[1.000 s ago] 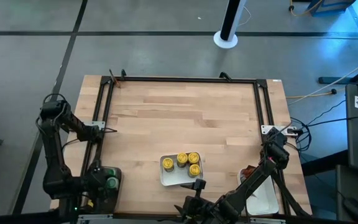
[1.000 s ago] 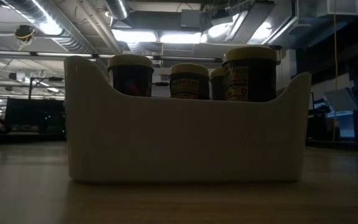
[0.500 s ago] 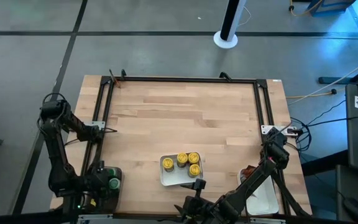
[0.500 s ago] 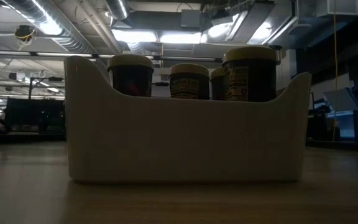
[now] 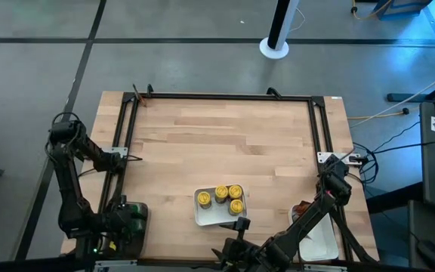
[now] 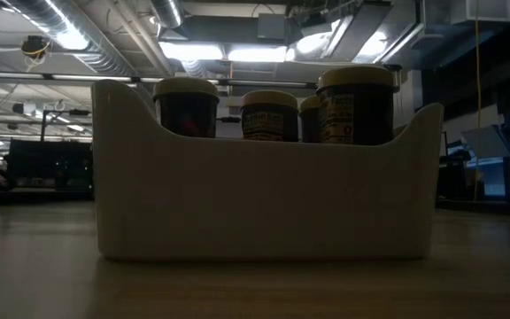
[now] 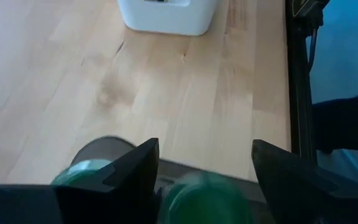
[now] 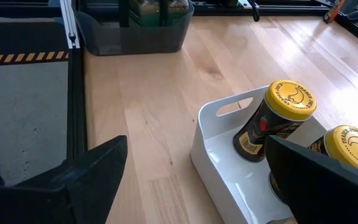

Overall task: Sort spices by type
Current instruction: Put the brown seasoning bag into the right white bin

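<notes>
The wooden table [image 5: 225, 143] carries three containers along its near edge, w/ both arms low at that same edge. Biggest in the low view is the white tray [image 6: 264, 190], which fills most of that view; from above it sits near the middle of the near edge [image 5: 206, 211] and holds four yellow-cap jars [image 5: 228, 196] standing upright, three grouped toward its right end, one near its left end. The right wrist view shows the same tray w/ a handle cutout in its end wall [image 8: 229, 140] and two of the jars close up, one w/ dark label just inside that wall [image 8: 272, 118]. A second white tray [image 5: 319, 240] lies at the right near corner, partly under the right arm; a red-orange packet [image 5: 300, 208] shows at its far end, rest of contents hidden. The dark translucent bin [image 5: 131, 223] sits at the left near corner, and green-cap jars [image 5: 134, 221] are in it; in the left wrist view two blurred green caps [image 7: 204, 199] lie just below the fingers. The left gripper [image 5: 119, 224] hangs right over the bin w/ fingers spread and nothing clamped between them. The right gripper [image 5: 236, 234] sits just beside the middle tray's near wall, jaws wide apart, empty.
</notes>
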`<state>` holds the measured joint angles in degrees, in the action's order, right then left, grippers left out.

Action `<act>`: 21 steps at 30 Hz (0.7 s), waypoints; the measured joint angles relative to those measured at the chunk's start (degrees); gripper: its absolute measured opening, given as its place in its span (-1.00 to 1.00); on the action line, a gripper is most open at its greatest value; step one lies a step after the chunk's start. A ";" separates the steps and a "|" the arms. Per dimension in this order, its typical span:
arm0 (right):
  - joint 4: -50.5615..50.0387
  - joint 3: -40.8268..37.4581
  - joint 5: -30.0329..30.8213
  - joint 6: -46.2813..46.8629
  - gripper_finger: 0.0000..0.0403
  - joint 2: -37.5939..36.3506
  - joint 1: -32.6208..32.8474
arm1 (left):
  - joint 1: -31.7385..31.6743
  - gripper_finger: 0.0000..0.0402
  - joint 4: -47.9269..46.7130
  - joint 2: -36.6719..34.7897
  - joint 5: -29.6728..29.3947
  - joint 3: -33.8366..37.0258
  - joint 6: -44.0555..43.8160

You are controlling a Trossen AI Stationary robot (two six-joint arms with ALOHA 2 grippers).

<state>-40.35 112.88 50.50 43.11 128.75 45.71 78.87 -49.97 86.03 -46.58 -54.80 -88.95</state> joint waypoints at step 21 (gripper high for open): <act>0.04 0.00 0.00 0.02 0.88 0.00 -0.47 | -8.60 0.26 -1.91 -9.50 -0.59 -4.83 15.25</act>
<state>-40.32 112.88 50.50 43.13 128.75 45.25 70.27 -51.88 76.53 -47.18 -59.64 -73.70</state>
